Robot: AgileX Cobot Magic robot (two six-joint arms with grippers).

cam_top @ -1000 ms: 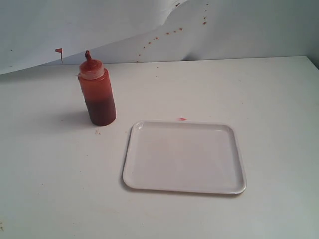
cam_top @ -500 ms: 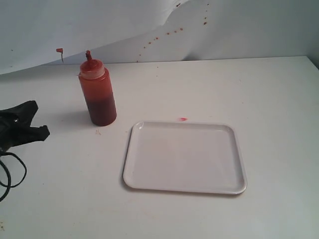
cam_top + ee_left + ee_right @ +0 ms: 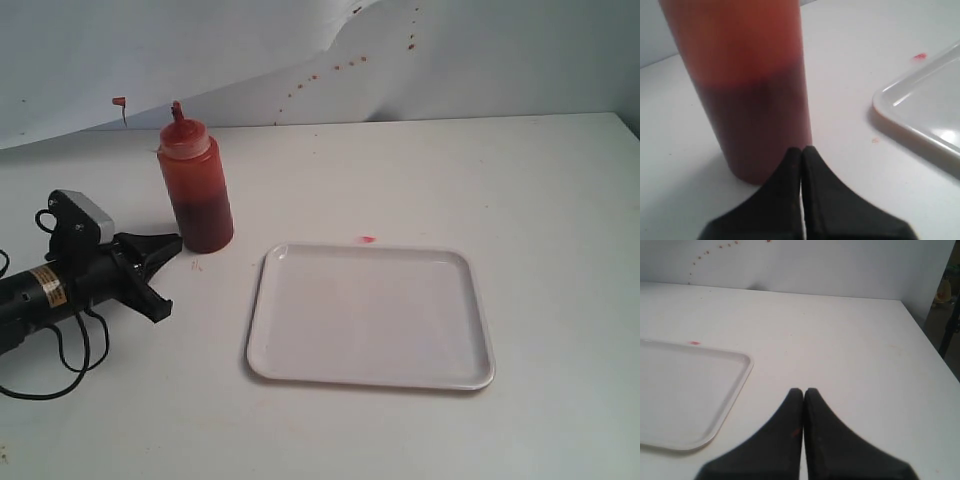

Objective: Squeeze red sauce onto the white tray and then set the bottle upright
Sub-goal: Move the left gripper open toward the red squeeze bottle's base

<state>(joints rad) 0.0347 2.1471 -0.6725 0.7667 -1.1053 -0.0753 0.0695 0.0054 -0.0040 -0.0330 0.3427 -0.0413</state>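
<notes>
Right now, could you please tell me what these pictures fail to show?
- Bottle: nozzle cut off by the left wrist view's top edge; too small in the exterior view to tell if capped.
- Left gripper: its tips cover the bottle's base in its wrist view, so contact is unclear.
- Right gripper: outside the exterior view.
- White tray: cut by both wrist views' edges.

Bottle (image 3: 747, 85) top beyond wrist-view edge

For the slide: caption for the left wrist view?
Closed end effector pointing at the upright bottle, sauce filling its lower part, tray corner nearby.
</notes>
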